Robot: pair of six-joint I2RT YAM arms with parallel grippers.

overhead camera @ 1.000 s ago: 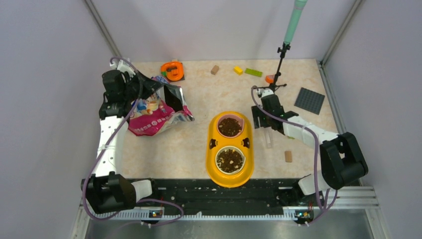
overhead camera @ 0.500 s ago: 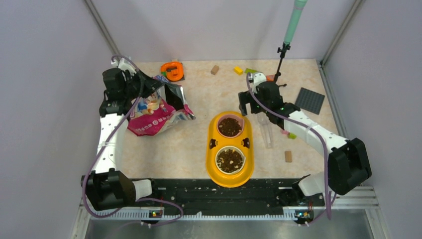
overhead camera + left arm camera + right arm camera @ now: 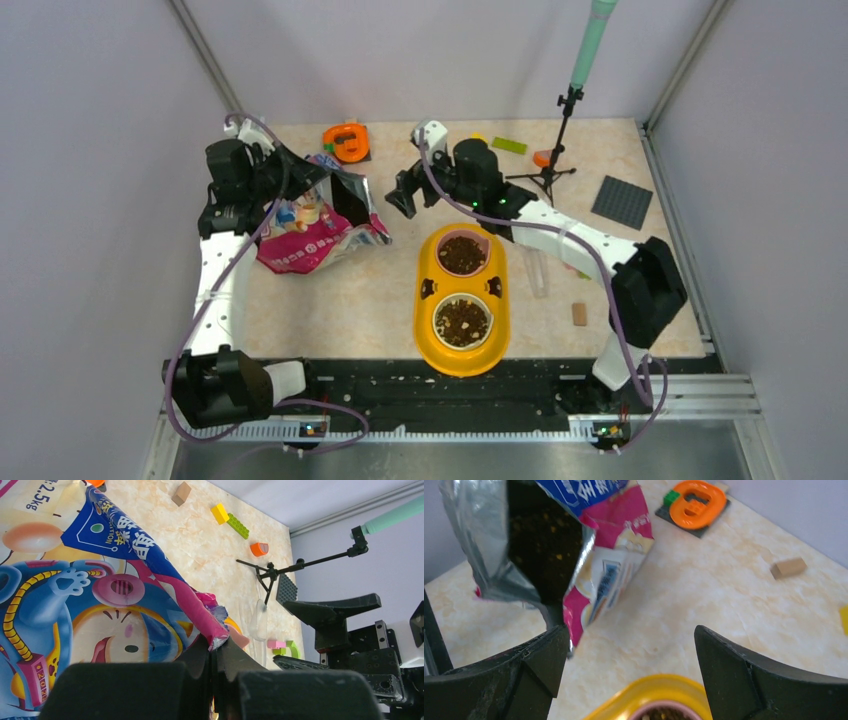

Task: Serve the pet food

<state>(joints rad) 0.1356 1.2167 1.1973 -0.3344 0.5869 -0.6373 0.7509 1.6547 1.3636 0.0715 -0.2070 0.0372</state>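
L jaws pinched tight on top edge of bag [image 3: 310, 232] (magenta/blue, cartoon print), far-left on counter [image 3: 340, 300]; bag mouth gapes open twd centre. R jaws spread wide, empty, just beside bag mouth, btwn bag and yellow feeder [image 3: 462, 364]. Kibble [image 3: 462, 254]: heap in pink bowl [image 3: 487, 246] (far well), more in white bowl [image 3: 436, 322] (near well). Dark pellets also seen inside bag, R wrist view. Clear plastic piece [image 3: 537, 272] lies right of feeder.
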